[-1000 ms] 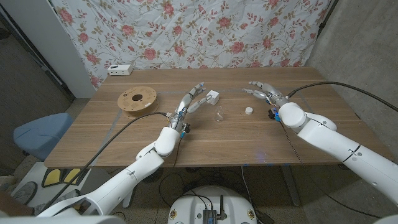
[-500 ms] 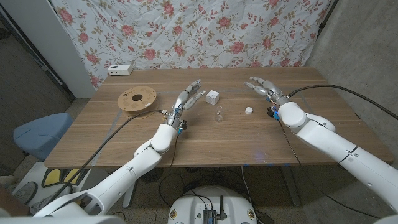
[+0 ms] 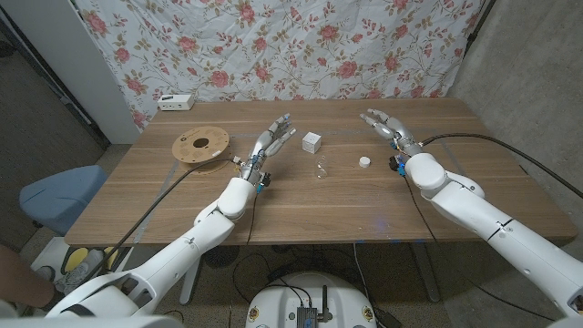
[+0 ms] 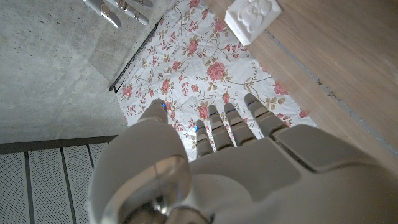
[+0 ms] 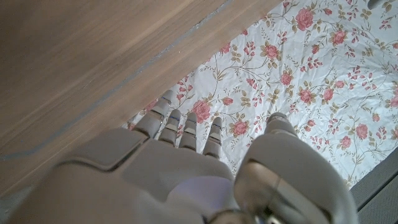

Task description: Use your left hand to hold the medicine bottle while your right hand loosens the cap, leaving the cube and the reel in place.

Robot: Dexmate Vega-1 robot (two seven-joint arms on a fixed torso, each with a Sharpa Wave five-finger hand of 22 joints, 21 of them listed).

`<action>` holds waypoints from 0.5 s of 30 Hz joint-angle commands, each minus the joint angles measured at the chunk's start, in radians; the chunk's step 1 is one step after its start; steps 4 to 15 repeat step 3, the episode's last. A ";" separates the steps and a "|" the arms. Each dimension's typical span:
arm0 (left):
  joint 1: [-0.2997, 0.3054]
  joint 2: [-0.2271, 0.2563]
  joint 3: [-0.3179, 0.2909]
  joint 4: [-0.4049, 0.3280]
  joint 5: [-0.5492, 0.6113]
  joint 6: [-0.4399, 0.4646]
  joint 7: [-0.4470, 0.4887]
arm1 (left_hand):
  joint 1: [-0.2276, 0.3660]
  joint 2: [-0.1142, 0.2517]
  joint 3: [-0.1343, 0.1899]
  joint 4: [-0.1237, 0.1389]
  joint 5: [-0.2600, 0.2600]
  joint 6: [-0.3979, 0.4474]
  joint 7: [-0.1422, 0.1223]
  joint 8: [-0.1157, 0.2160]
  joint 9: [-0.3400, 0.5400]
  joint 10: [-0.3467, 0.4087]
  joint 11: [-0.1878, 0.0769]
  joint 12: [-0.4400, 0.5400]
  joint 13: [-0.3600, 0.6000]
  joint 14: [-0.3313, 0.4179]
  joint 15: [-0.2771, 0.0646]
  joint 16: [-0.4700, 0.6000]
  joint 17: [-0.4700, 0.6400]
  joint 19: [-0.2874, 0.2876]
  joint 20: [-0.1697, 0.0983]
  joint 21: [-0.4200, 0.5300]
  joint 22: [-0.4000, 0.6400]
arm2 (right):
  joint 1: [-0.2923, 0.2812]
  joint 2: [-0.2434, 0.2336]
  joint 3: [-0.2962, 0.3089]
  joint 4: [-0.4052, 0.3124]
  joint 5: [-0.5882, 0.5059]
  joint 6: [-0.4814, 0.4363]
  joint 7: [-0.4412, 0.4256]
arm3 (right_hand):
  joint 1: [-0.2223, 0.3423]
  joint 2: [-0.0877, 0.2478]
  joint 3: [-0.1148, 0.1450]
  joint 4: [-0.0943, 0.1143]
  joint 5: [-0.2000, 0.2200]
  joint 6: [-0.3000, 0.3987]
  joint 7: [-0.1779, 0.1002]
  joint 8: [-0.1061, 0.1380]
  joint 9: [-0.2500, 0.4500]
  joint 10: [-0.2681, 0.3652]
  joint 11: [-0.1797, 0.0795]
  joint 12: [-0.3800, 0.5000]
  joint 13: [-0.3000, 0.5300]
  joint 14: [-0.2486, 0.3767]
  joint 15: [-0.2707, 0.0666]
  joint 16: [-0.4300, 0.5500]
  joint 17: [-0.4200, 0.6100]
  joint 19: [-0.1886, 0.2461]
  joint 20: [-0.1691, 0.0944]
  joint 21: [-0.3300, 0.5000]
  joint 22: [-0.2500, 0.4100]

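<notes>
The bottle (image 3: 322,169) stands near the middle of the wooden surface (image 3: 301,200), a small clear thing, uncapped. Its white cap (image 3: 364,162) lies on the surface just to the right, apart from it. The white cube (image 3: 311,142) sits a little farther back and left of the bottle. The reel (image 3: 200,145), a flat wooden disc with a hole in the centre, lies well to the left.

The left hand (image 3: 272,142) is released, fingers spread and holding nothing; it hovers left of the cube and does not touch it. In the left wrist view the same hand (image 4: 230,155) shows its fingers extended, with the cube (image 4: 251,17) beyond them and the right hand's fingertips (image 4: 118,9) at the edge.

The right hand (image 3: 387,128) is also released and empty, fingers stretched toward the far side, beyond and right of the cap. The right wrist view shows that hand (image 5: 186,168) with straight fingers above the surface edge.

A floral cloth (image 3: 273,46) hangs behind the surface, and a white power strip (image 3: 176,102) lies at its far left corner.
</notes>
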 commanded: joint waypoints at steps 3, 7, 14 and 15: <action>-0.032 -0.047 0.006 0.059 -0.024 0.022 0.016 | -0.008 0.018 0.004 0.013 -0.004 -0.014 0.003 -0.006 0.003 -0.017 0.005 -0.001 0.003 -0.011 0.008 0.002 0.004 0.011 0.004 0.002 0.004 | 0.040 0.079 -0.002 0.171 0.073 0.194 0.051 | -0.013 0.000 0.001 0.008 0.005 -0.003 0.008 0.001 0.000 0.005 -0.003 -0.001 0.001 0.008 -0.005 0.007 0.003 0.003 -0.005 0.005 0.003; -0.032 -0.047 0.006 0.059 -0.024 0.022 0.016 | -0.008 0.018 0.004 0.013 -0.004 -0.014 0.003 -0.006 0.003 -0.017 0.005 -0.001 0.003 -0.011 0.008 0.002 0.004 0.011 0.004 0.002 0.004 | 0.040 0.079 -0.002 0.171 0.073 0.194 0.051 | -0.013 0.000 0.001 0.008 0.005 -0.003 0.008 0.001 0.000 0.005 -0.003 -0.001 0.001 0.008 -0.005 0.007 0.003 0.003 -0.005 0.005 0.003; -0.032 -0.047 0.006 0.059 -0.024 0.022 0.016 | -0.008 0.018 0.004 0.013 -0.004 -0.014 0.003 -0.006 0.003 -0.017 0.005 -0.001 0.003 -0.011 0.008 0.002 0.004 0.011 0.004 0.002 0.004 | 0.040 0.079 -0.002 0.171 0.073 0.194 0.051 | -0.013 0.000 0.001 0.008 0.005 -0.003 0.008 0.001 0.000 0.005 -0.003 -0.001 0.001 0.008 -0.005 0.007 0.003 0.003 -0.005 0.005 0.003; -0.032 -0.047 0.006 0.059 -0.024 0.022 0.016 | -0.008 0.018 0.004 0.013 -0.004 -0.014 0.003 -0.006 0.003 -0.017 0.005 -0.001 0.003 -0.011 0.008 0.002 0.004 0.011 0.004 0.002 0.004 | 0.040 0.079 -0.002 0.171 0.073 0.194 0.051 | -0.013 0.000 0.001 0.008 0.005 -0.003 0.008 0.001 0.000 0.005 -0.003 -0.001 0.001 0.008 -0.005 0.007 0.003 0.003 -0.005 0.005 0.003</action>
